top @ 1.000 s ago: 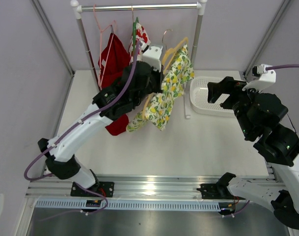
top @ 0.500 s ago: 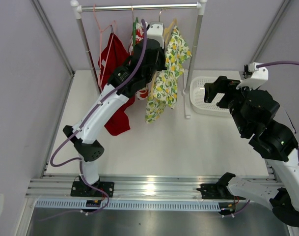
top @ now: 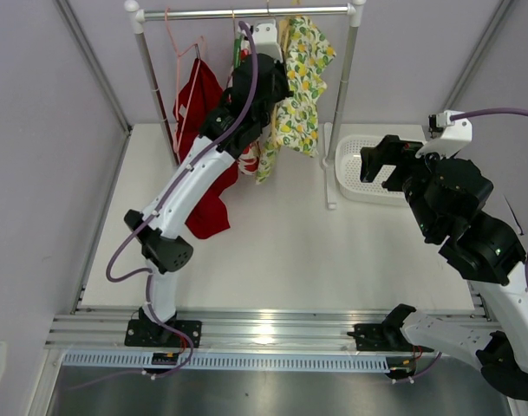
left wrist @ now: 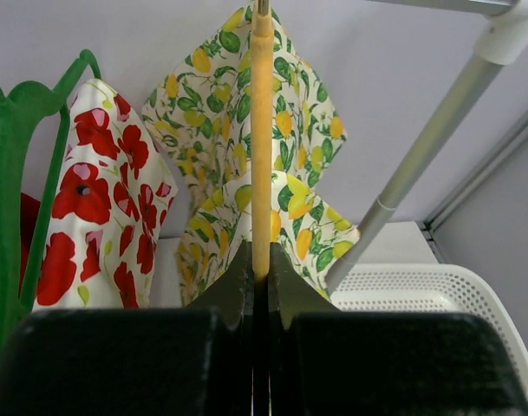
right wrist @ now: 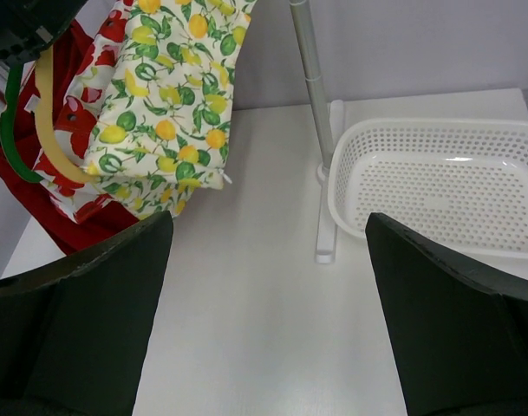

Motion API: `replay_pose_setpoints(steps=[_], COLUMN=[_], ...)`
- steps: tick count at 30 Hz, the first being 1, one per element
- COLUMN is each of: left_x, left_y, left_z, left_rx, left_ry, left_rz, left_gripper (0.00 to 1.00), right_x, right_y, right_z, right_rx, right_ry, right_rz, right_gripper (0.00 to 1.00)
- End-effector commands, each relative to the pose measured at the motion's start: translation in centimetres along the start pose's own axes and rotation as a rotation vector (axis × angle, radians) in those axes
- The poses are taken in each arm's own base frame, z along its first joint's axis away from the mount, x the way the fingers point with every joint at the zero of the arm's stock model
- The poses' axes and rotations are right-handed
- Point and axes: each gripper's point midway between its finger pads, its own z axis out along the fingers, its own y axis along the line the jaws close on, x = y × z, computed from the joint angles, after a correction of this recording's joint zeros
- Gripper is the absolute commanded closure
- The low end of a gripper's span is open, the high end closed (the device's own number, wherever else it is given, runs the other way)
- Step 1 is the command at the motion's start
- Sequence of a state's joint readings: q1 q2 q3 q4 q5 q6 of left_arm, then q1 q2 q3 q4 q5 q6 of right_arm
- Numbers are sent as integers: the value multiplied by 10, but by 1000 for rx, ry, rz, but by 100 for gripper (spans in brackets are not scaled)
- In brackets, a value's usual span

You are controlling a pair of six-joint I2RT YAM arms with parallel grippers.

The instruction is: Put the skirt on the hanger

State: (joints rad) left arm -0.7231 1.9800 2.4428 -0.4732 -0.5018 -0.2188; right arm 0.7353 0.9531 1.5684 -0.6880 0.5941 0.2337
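- The left hand (left wrist: pixel 259 276) pinches the yellow-tan hanger (left wrist: pixel 262 147) from below and holds it upright, so the lemon-print skirt (left wrist: pixel 303 130) drapes over both sides.
- The skirt hangs at the far right of the rack rail (top: pixel 203 13), just beside the red-flowered garment (left wrist: pixel 107 173). Hook seating cannot be confirmed.
- The right hand (right wrist: pixel 265 221) is spread and empty, near the white basket (right wrist: pixel 437 173).
- One second earlier, hanger and skirt were lower and nearer. They are now at rail height.

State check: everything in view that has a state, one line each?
left gripper: shut on the hanger
right gripper: open, empty
skirt: draped over the hanger, up by the rail
hanger: hook out of view, cannot tell if it is on the rail
basket: upright, empty
red-flowered garment: hanging beside the skirt
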Motion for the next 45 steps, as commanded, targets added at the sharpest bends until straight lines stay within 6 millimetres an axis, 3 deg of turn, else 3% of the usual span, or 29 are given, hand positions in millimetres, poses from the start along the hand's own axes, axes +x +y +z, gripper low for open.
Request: replay_pose_setpoints(steps=[1,8,11,16,17,20,22,23,24,25,27,28,33,34,37,38,39,40,41,42,44,45], left_x=[-41,-32,-16,2,13,8,-6,0,-8,-17,-27,-42,-63,-54,-57,-14,-36,-37,11,-10,32,38], left_y=[-2,1,4,3,3,6,3,4,0,0,-1,-3,-7,-7,0,5,11,12,21,29,41,47], left_z=[14,45,55,56,58,51,40,39,35,26,16,4,-39,-45,-79,-80,-108,-123,-125,-154,-171,-182], left_rx=[20,46,48,67,68,69,96,98,123,134,156,182,255,269,295,288,307,326,311,328,329,327], left_ry=[-158,-185,-146,-93,-70,-71,-87,-73,-93,-107,-127,-146,-145,-110,-78,23,-21,-28,58,7,87,107], left_rz=[-90,-141,-148,-132,-124,-124,-125,-108,-111,-112,-112,-116,-74,-63,-79,-68,-92,-100,-82,-110,-106,-103], left_gripper=[100,100,100,100,100,100,94,79,71,58,47,40,29,26,25,25,25,25,25,24,24,24], right_x=[-9,-8,-6,1,2,5,5,6,6,6,7,7,16,19,34,41,48,58,64,69,82,85], right_y=[-3,-3,-5,-6,-5,-5,-5,-4,-4,-4,-3,-2,0,2,8,11,11,12,15,15,12,11], right_z=[-3,-1,0,2,2,3,3,3,5,4,6,7,11,12,16,18,19,21,20,20,17,16], right_rx=[3,4,12,14,12,10,9,6,8,6,3,3,0,-11,-38,-49,-51,-55,-72,-74,-74,-77], right_ry=[-34,-37,-34,-24,-22,-17,-18,-18,-17,-20,-17,-17,1,6,54,78,104,128,143,149,169,167], right_rz=[-6,-16,-23,-23,-23,-22,-20,-21,-24,-23,-26,-24,-25,-22,-15,-20,-13,-14,-9,0,20,31], right_gripper=[1,1,0,1,1,1,1,0,1,1,1,1,1,1,1,1,1,1,1,1,1,1])
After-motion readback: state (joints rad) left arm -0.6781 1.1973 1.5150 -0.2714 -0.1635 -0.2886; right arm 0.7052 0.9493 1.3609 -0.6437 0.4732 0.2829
